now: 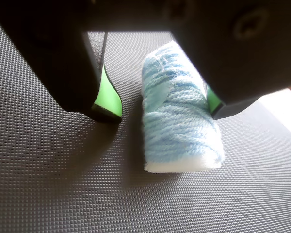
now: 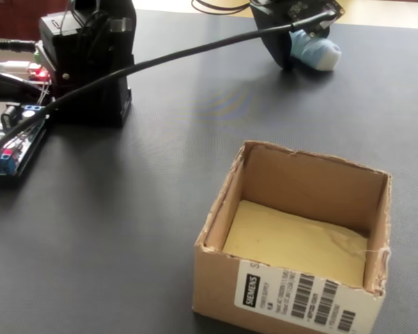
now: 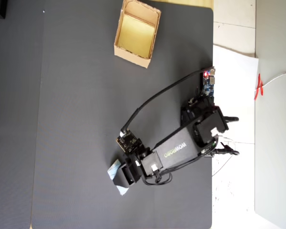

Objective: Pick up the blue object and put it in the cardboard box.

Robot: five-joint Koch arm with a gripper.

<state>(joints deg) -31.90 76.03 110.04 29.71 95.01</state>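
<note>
The blue object [image 1: 179, 121], a pale blue yarn-wrapped bundle, lies on the dark mat between my fingers. My gripper [image 1: 162, 111] is open and low around it. The left green pad [image 1: 109, 99] stands clear of the bundle, while the right pad [image 1: 212, 98] is against its side or nearly so. The fixed view shows the blue object [image 2: 319, 52] at the far top, beside the gripper [image 2: 292, 50]. From overhead, the gripper [image 3: 120, 179] covers most of the blue object [image 3: 115, 168]. The cardboard box [image 2: 216, 275] stands open-topped and far from it, near the mat's top in the overhead view [image 3: 131, 51].
The arm's base [image 2: 90, 62] and circuit boards [image 2: 14, 139] sit at the fixed view's left. A black cable [image 2: 181, 54] runs from the base toward the gripper. The mat's right edge [image 3: 213, 71] meets a white surface.
</note>
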